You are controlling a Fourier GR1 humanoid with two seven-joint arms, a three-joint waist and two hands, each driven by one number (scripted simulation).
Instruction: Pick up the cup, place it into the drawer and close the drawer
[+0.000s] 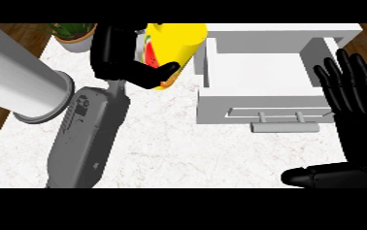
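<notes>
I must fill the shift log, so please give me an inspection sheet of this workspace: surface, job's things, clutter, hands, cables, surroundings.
Surface: white marbled counter, wood at the top corners.
Job's things: yellow cup held above the counter, left of the drawer; drawer open, nothing seen inside.
Clutter: nothing seen.
Hands: left hand curled round the cup; right hand open, fingers up, at the right edge.
Cables: nothing seen.
Surroundings: potted plant top left; grey cylinder at left.

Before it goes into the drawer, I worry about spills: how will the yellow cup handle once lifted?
The yellow cup looks smooth and rigid, so probably slippery. The left robot hand curls round its side. Its round wall suggests it would roll if laid in the drawer.
</notes>
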